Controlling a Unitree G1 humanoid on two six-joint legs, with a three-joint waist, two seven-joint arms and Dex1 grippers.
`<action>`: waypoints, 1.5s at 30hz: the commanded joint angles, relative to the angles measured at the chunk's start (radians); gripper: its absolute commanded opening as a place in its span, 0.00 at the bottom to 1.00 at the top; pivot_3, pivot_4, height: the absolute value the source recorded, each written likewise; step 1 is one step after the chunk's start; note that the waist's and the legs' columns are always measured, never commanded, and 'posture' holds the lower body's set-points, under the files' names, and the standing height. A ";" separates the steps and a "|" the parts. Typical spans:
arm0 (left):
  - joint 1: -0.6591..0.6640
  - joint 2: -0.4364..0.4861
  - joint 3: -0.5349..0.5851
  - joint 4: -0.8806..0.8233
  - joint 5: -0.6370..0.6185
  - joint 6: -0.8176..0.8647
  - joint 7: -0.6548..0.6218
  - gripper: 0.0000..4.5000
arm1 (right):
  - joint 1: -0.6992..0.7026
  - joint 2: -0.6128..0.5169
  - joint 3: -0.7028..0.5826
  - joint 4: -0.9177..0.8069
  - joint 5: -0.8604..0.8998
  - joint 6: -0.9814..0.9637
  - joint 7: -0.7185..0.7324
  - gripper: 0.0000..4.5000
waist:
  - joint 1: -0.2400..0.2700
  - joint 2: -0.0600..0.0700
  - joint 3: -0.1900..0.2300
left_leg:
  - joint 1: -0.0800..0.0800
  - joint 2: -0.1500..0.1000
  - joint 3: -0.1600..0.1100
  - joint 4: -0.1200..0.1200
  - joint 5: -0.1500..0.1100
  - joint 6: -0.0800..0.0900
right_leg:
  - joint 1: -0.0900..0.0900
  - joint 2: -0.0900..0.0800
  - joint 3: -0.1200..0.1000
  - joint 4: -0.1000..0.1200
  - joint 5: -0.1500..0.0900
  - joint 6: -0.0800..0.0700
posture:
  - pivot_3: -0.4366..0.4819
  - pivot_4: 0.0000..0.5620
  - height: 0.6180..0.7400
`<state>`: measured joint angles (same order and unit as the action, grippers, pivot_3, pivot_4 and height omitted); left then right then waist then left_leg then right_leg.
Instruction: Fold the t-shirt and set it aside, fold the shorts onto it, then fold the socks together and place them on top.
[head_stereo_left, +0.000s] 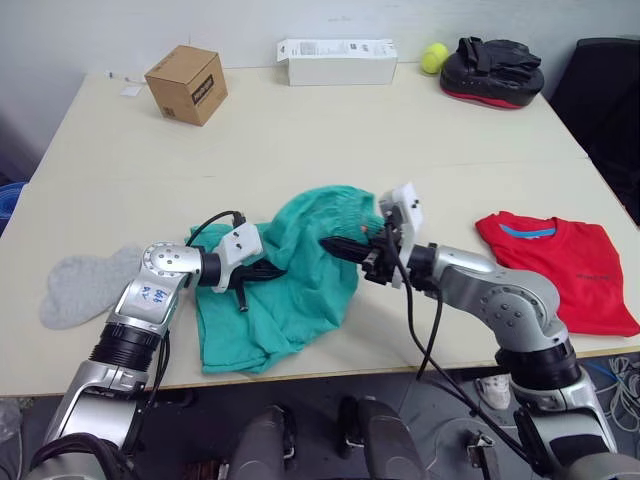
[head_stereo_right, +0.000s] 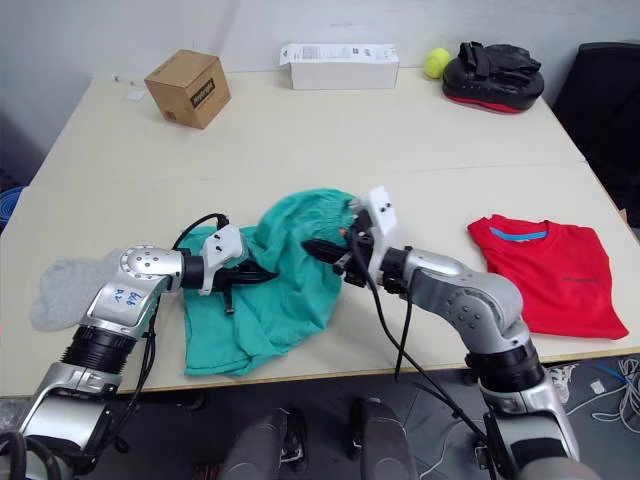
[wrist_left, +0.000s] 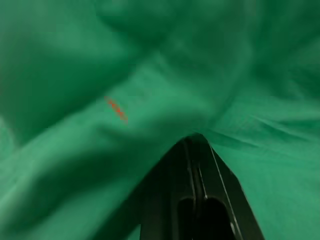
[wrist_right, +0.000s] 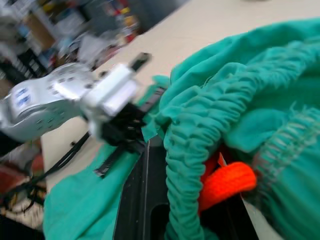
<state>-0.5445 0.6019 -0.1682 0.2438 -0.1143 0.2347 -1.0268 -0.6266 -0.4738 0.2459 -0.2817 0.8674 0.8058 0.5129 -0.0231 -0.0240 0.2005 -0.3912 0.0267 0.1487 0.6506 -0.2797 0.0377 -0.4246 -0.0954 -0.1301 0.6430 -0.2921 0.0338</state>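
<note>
The counter (head_stereo_left: 300, 130) carried the teal shorts (head_stereo_left: 290, 300) bunched at its near-middle edge, the folded red t-shirt (head_stereo_left: 565, 265) at its right and grey socks (head_stereo_left: 80, 285) at its left. The left gripper (head_stereo_left: 275, 268) pinched the shorts' cloth; the right gripper (head_stereo_left: 340, 247) clamped their waistband. A cardboard box (head_stereo_left: 187, 84), a white box (head_stereo_left: 337, 61), a tennis ball (head_stereo_left: 434, 58) and a black pad (head_stereo_left: 496, 68) lined the far edge.

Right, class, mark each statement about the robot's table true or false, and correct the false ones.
1. The t-shirt lies flat near the robot's right side. True.
2. Both grippers are at the shorts. True: the left gripper and the right gripper pinch the teal cloth.
3. The socks rest on the t-shirt. False: they lie apart, at the table's left edge.
4. The shorts lie neatly folded. False: they are bunched and lifted.
5. A cardboard box stands at the far side. True.
</note>
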 joint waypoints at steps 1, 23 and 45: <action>0.051 0.008 -0.009 0.035 0.038 0.029 0.036 0.00 | -0.083 0.026 0.094 -0.015 -0.121 -0.075 0.134 0.00 | -0.001 0.000 0.000 | 0.000 0.000 0.000 0.000 0.000 0.000 | 0.000 0.000 0.000 0.000 0.000 0.000 | 0.48 0.27 1.00; 0.114 0.040 0.287 -0.153 -0.235 0.458 0.176 0.00 | -0.060 0.014 0.085 0.133 -0.444 -0.272 0.412 0.00 | -0.004 -0.001 0.000 | -0.002 0.000 0.000 0.000 0.001 -0.004 | -0.002 0.000 -0.001 0.000 0.000 -0.001 | 0.48 0.27 1.00; 0.166 0.130 0.308 -0.190 -0.210 0.401 0.211 0.00 | -0.086 0.205 0.357 0.304 -0.765 -0.772 0.592 0.57 | -0.010 -0.001 0.000 | -0.001 0.000 0.000 -0.001 0.001 -0.007 | -0.003 0.000 -0.001 0.002 0.000 -0.001 | 0.48 0.27 1.00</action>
<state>-0.3861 0.7015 0.0913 0.0846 -0.3142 0.6248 -0.8215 -0.7096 -0.2762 0.6234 0.0394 0.0828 0.0759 1.0808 -0.0335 -0.0245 0.2008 -0.3920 0.0268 0.1490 0.6493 -0.2785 0.0312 -0.4276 -0.0955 -0.1312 0.6451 -0.2924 0.0328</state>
